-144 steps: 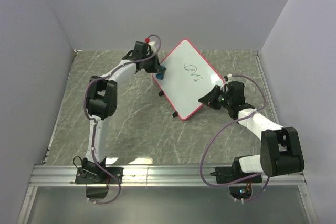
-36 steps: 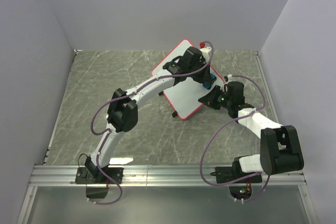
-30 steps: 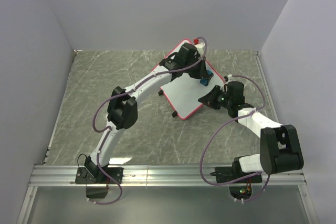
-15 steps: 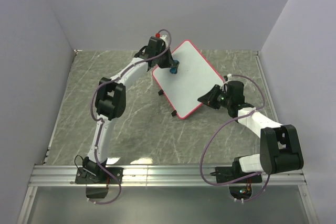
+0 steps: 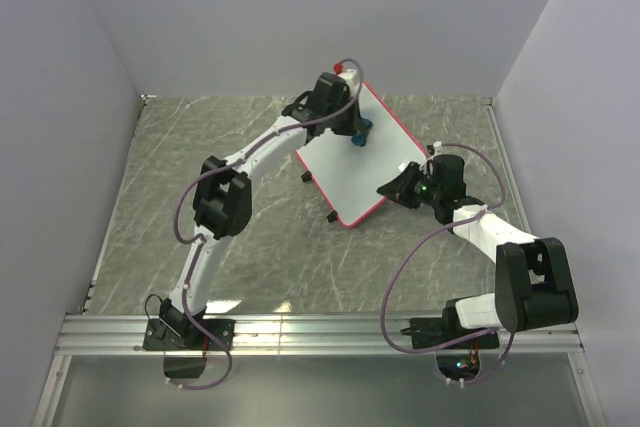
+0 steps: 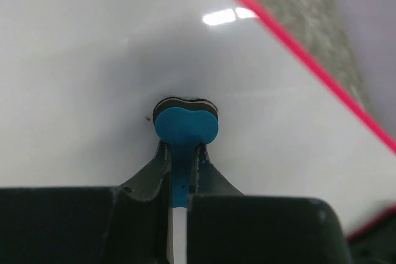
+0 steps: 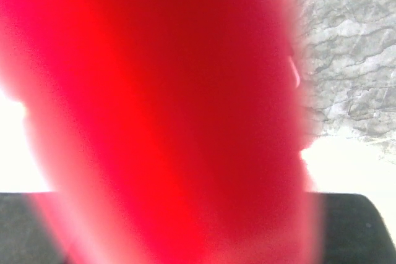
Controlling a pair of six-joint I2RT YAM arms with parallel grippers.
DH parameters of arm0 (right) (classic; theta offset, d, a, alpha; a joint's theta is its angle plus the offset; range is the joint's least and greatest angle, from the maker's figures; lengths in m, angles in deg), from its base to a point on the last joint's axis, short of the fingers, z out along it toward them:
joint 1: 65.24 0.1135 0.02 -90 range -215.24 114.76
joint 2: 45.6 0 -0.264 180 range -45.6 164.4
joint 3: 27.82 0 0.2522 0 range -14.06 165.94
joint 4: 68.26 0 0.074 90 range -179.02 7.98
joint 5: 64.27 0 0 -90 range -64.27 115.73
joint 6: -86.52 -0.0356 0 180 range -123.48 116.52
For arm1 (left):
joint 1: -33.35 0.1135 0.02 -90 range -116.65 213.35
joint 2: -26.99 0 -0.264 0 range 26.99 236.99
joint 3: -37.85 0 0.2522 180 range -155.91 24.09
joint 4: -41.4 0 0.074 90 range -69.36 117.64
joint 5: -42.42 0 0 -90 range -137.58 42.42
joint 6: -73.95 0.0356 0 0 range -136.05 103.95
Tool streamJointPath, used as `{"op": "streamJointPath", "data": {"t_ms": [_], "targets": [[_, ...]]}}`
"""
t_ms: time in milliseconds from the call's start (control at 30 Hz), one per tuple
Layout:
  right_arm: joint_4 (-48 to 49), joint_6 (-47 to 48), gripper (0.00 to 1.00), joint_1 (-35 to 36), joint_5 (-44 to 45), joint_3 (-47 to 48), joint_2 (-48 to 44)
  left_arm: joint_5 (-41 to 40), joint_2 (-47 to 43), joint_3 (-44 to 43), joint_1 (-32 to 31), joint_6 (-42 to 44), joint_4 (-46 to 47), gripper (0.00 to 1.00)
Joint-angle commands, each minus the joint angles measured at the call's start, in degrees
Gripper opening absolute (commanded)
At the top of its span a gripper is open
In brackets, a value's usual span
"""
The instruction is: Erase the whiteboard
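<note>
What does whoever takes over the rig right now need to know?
Grippers: the left gripper is shut on the blue eraser, pad pressed on the far half of the whiteboard. The right gripper is clamped on its near-right frame edge, steadying it.
Done: no marker marks show on the exposed surface.
Left: the left arm hides part of the whiteboard; check there, then release.

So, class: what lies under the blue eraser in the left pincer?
The whiteboard, clean white all around the eraser. Whether ink lies beneath its pad cannot be seen.
</note>
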Motion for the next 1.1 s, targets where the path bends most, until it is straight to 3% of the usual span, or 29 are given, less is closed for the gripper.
{"op": "streamJointPath", "data": {"t_ms": [0, 200, 633, 867, 1067], "targets": [[-14.32, 7.93, 0.00, 2.45, 5.20, -2.70, 4.39, 7.18, 0.17, -0.77, -6.72, -1.20, -2.02, 0.00], [-14.41, 7.76, 0.00, 2.36, 5.81, -2.88, 4.04, 6.23, 1.48, -1.21, -5.14, -2.17, -2.19, 0.00], [-13.53, 7.05, 0.00, 2.45, 6.87, -3.84, 2.28, 6.05, 9.22, -2.27, 8.31, -4.37, -5.97, 0.00], [-13.44, 7.14, 0.00, 2.45, 6.69, -4.02, 2.10, 7.63, 2.28, 4.33, 5.51, -1.47, -1.05, 0.00], [-13.44, 7.32, 0.00, 2.54, 6.17, -3.75, 2.80, 10.35, 2.89, -4.78, 2.78, -3.65, -0.61, 0.00]]}}
